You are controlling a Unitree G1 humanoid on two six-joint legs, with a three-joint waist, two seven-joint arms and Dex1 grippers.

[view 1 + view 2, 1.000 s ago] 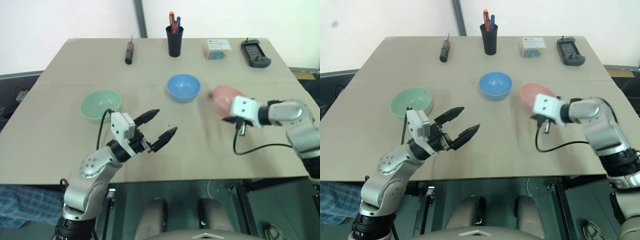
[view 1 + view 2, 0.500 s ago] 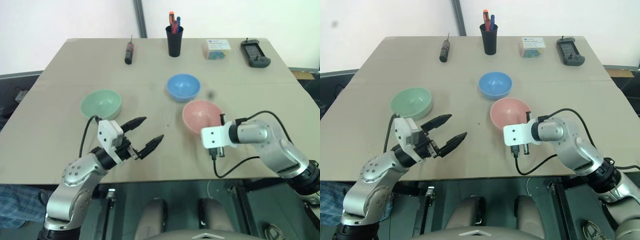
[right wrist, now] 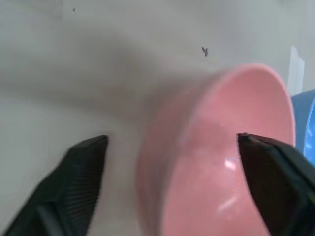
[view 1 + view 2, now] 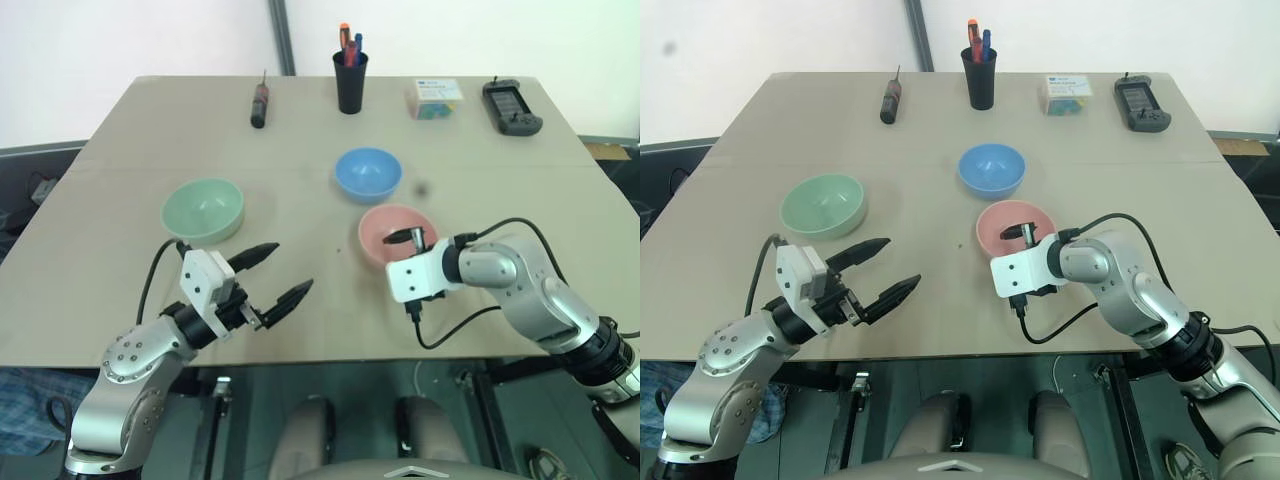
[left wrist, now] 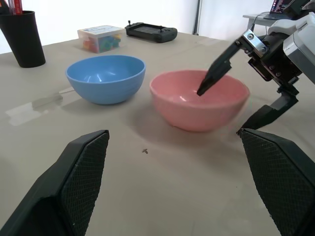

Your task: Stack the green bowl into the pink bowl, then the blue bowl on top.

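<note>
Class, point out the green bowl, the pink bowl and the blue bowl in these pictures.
green bowl (image 4: pixel 203 210), left eye view, on its inner hollow.
pink bowl (image 5: pixel 199 105), left wrist view, on its outer front wall.
blue bowl (image 4: pixel 991 168), right eye view, on its inner hollow.

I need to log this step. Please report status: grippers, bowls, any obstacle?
Left gripper open, holding nothing. Right gripper open astride pink bowl rim, bowl on table. Green bowl and blue bowl unstacked. No obstacle between the bowls.
</note>
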